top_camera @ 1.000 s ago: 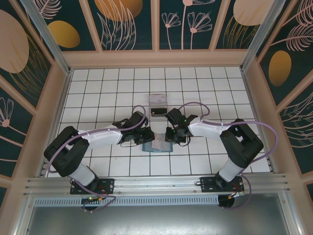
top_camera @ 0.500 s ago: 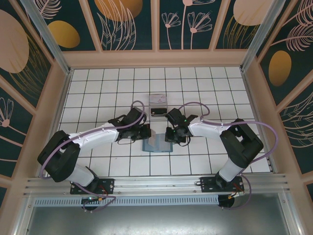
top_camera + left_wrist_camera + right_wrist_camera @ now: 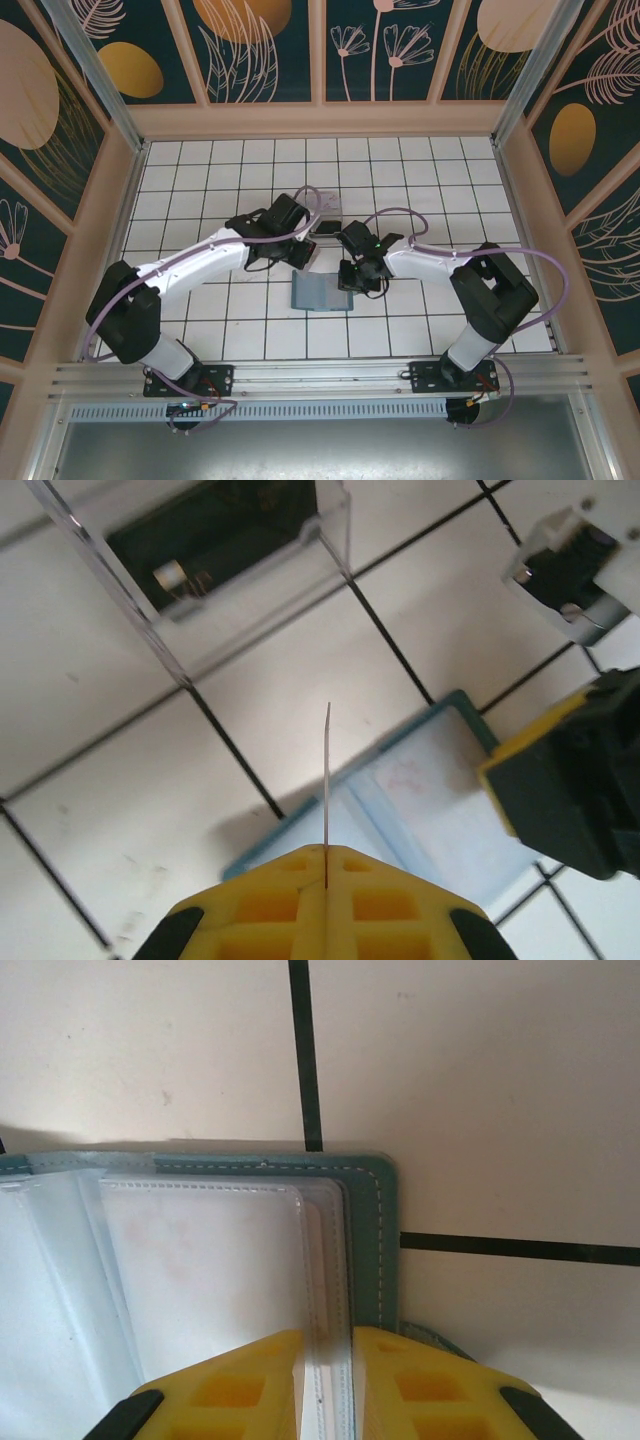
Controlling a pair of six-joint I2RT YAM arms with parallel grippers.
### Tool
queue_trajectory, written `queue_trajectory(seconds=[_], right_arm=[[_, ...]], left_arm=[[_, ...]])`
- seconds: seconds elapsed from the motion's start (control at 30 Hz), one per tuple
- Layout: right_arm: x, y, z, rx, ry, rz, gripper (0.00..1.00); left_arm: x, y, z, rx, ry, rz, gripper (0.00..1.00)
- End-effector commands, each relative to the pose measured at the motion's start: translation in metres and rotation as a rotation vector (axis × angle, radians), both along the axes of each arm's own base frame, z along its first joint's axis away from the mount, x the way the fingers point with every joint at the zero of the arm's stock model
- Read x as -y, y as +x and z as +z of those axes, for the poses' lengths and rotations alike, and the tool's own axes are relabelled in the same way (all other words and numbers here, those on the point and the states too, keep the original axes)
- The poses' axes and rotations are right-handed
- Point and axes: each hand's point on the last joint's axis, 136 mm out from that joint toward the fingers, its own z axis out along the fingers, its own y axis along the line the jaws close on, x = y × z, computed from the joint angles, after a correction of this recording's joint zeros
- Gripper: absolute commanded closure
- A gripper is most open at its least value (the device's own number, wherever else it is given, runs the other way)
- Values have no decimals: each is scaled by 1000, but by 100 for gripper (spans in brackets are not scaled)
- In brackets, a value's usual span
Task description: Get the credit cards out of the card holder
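Observation:
The teal card holder lies open on the tiles, its clear sleeves facing up. My right gripper is shut on the sleeves at the holder's right edge, and it also shows from above. My left gripper is shut on a thin pale credit card, seen edge-on and held above the card holder. From above, the left gripper hangs between the holder and the clear box. A dark credit card lies inside that box.
The clear plastic box stands just behind both grippers, partly covered by the left arm. The right gripper's dark body sits close to the right of the held card. White tiled floor spreads all around, walled on three sides.
My left gripper has closed on a card, lifted off the card holder and moved back towards the clear box. The right gripper has kept its grip in place.

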Motion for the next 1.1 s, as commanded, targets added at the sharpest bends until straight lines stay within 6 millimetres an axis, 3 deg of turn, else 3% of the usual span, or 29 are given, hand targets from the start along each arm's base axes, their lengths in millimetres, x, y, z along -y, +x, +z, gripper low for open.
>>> queue_trajectory(seconds=[0.0, 0.13, 0.37, 0.57, 0.6, 0.7, 0.93, 1.07], right_arm=[[0, 5, 22, 51, 4, -3, 79], [3, 10, 34, 87, 11, -19, 79], [18, 20, 60, 169, 2, -68, 79], [31, 22, 72, 199, 9, -104, 79], [32, 22, 73, 202, 6, -106, 79], [36, 22, 77, 209, 3, -115, 79], [43, 21, 80, 216, -10, -139, 79], [47, 19, 80, 212, -17, -145, 79]], left_arm=[[-18, 12, 4, 106, 164, -105, 100], [-12, 26, 18, 222, 226, -248, 100], [-2, 31, 31, 359, 328, -566, 100], [12, 49, 35, 380, 392, -666, 100], [15, 52, 26, 366, 408, -687, 100], [24, 58, 27, 365, 417, -757, 100], [46, 95, 42, 401, 408, -812, 100], [47, 112, 39, 349, 425, -842, 100]])
